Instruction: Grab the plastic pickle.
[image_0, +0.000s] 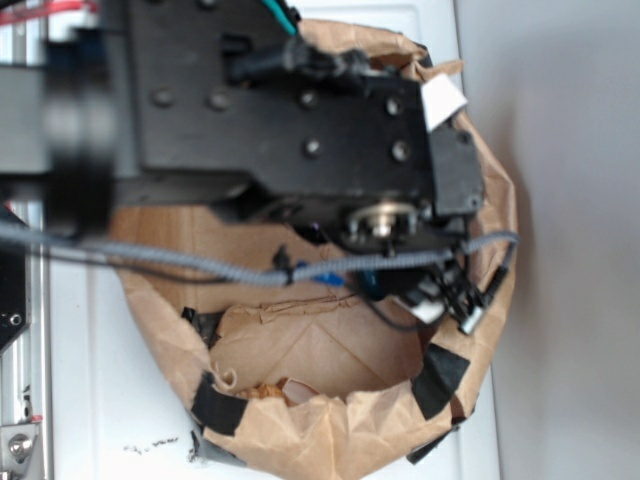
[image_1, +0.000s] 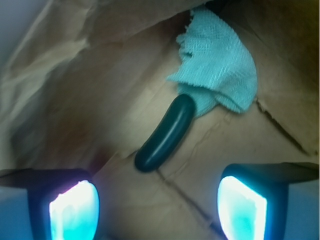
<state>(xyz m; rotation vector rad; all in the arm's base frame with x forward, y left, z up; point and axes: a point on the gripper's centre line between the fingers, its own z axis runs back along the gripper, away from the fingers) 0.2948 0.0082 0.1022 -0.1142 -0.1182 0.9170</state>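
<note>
Where it lies, plastic pickle (image_1: 165, 134) gleams dark green.

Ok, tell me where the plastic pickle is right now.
In the wrist view the plastic pickle lies on the brown paper bag's floor, its upper end touching the mint-green cloth, ahead of the open gripper.

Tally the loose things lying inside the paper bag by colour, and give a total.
Dark green: 1, the plastic pickle
Pale mint green: 1, the cloth
Brown and pinkish: at least 1, by the bag's near edge
Total: at least 3, the pickle and the cloth lying on the floor of the brown paper bag, the pickle's upper end touching the cloth's edge. The gripper is open above them.
</note>
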